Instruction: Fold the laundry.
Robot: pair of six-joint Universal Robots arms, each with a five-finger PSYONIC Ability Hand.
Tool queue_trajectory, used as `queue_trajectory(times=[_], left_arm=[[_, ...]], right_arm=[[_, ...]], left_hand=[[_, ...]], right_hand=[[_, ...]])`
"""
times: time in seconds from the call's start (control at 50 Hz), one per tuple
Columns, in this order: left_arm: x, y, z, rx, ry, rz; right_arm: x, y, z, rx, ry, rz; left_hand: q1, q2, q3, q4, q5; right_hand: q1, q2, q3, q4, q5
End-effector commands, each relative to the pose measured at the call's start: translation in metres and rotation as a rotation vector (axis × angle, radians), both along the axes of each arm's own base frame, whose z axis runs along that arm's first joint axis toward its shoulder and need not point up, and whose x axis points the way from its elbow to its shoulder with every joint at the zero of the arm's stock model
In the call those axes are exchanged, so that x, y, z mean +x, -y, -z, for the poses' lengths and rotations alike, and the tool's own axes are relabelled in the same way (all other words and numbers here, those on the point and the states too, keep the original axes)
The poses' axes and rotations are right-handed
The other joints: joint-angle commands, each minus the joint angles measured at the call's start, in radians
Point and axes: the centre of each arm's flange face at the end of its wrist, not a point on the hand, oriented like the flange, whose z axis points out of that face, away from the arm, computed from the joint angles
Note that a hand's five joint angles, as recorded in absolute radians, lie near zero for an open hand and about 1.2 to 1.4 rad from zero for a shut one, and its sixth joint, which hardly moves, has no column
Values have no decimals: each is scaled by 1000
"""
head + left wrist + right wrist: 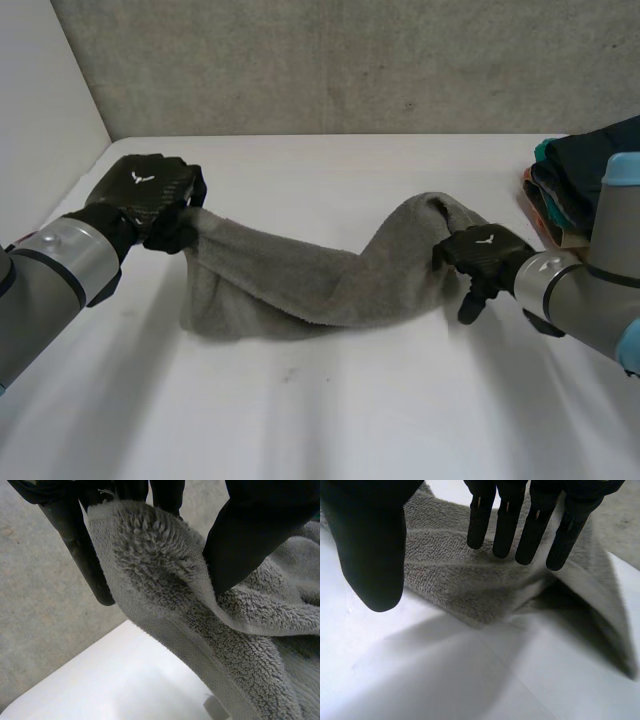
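Towel (320,285), grey and thick-piled, lies stretched in a long, rumpled band across the middle of the white counter (350,420), running between the two arms. Its left end is lifted off the surface and the cloth sags down from there to rest on the counter. Toward its right end it rises again into a bunched hump.

The left robot hand (150,195) is gripping that raised left end. In its wrist view the hemmed edge of the towel (165,565) is pinched between the thumb (250,535) on one side and the fingers (82,560) on the other, with the loose cloth hanging away below them.

The right robot hand (485,255) sits at the hump on the towel's right end, its fingers pointing down toward the counter. In its wrist view the fingers (507,525) are straight and set side by side, the thumb (370,550) stands well apart from them, and nothing is caught between them. The towel (455,575) lies just beyond the fingertips, one edge of it tented up off the counter.

At the counter's far right edge, behind the right arm, is a pile of folded clothes (575,180) in dark and bright colours. A grey concrete wall (350,60) stands behind the counter.
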Motion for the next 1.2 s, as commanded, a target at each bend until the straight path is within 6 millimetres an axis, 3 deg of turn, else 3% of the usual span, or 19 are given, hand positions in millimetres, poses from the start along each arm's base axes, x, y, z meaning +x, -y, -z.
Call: queue_trajectory(times=[0.02, 0.2, 0.28, 0.36, 0.42, 0.46, 0.5, 0.52, 0.56, 0.68, 0.76, 0.8, 0.84, 0.88, 0.96, 1.04, 1.06, 1.16, 1.2], left_arm=[[-3, 1, -6, -3, -35, 3], [-3, 6, -14, -28, -43, -3], [-1, 8, -16, -34, -47, -11], [0, 7, -21, -49, -48, -16], [3, 5, -30, -78, -51, -38], [5, 3, -36, -94, -53, -50], [7, 0, -41, -107, -50, -66], [8, -1, -41, -108, -48, -69], [10, -4, -42, -106, -39, -76], [24, -7, -28, -19, 59, -114], [24, -4, -9, 27, 125, -100], [20, 4, 0, 34, 144, -89], [18, 14, 6, 25, 139, -93], [14, 38, 4, -58, 114, -107], [9, 77, -21, -262, 52, -181], [3, 107, -73, -502, -49, -278], [2, 110, -82, -541, -66, -286], [-4, 116, -148, -830, -211, -298], [-3, 116, -158, -882, -249, -309]], right_arm=[[12, 22, 26, -21, 41, -31], [20, 49, 48, -60, 37, -28], [21, 58, 48, -121, 27, -17], [16, 63, 31, -188, 23, 36], [11, 61, -7, -277, 37, 68], [7, 52, -62, -393, 61, 79], [4, 38, -95, -445, 71, 77], [-2, 25, -122, -465, 63, 80], [-9, 13, -140, -460, 38, 75], [-38, -3, -143, -335, -234, 42], [-36, -14, -140, -331, -353, -43], [-35, -10, -139, -339, -341, -34], [-32, 8, -128, -348, -299, 2], [-28, 27, -118, -375, -261, 38], [-14, 62, -115, -516, -181, 138], [-5, 92, -147, -788, -85, 275], [0, 101, -167, -935, -25, 311], [9, 103, -218, -1283, 168, 348], [12, 96, -232, -1371, 239, 342]], left_hand=[[237, 202, 208, 198, 248], [237, 202, 208, 198, 248], [237, 202, 208, 198, 248], [237, 202, 208, 198, 248], [237, 202, 208, 198, 248], [237, 202, 208, 198, 248], [237, 202, 208, 198, 248], [237, 202, 208, 198, 248], [237, 202, 208, 198, 248], [237, 202, 208, 198, 248], [237, 202, 208, 198, 248], [237, 202, 208, 198, 248], [237, 202, 208, 198, 248], [237, 202, 208, 198, 248], [237, 202, 208, 198, 248], [237, 202, 208, 198, 248], [237, 202, 208, 198, 248], [237, 202, 208, 198, 248], [237, 202, 208, 198, 248]], right_hand=[[111, 111, 101, 104, 96], [249, 249, 239, 242, 234], [861, 861, 851, 854, 846], [862, 862, 852, 855, 847], [862, 862, 852, 855, 847], [862, 862, 852, 855, 847], [862, 862, 852, 855, 847], [862, 862, 852, 855, 847], [862, 862, 852, 855, 847], [862, 862, 852, 855, 847], [862, 862, 852, 855, 847], [862, 862, 852, 855, 847], [862, 862, 852, 855, 847], [862, 862, 852, 855, 847], [862, 862, 852, 855, 847], [862, 862, 852, 855, 847], [862, 862, 852, 855, 847], [862, 862, 852, 855, 847], [862, 862, 852, 855, 847]])
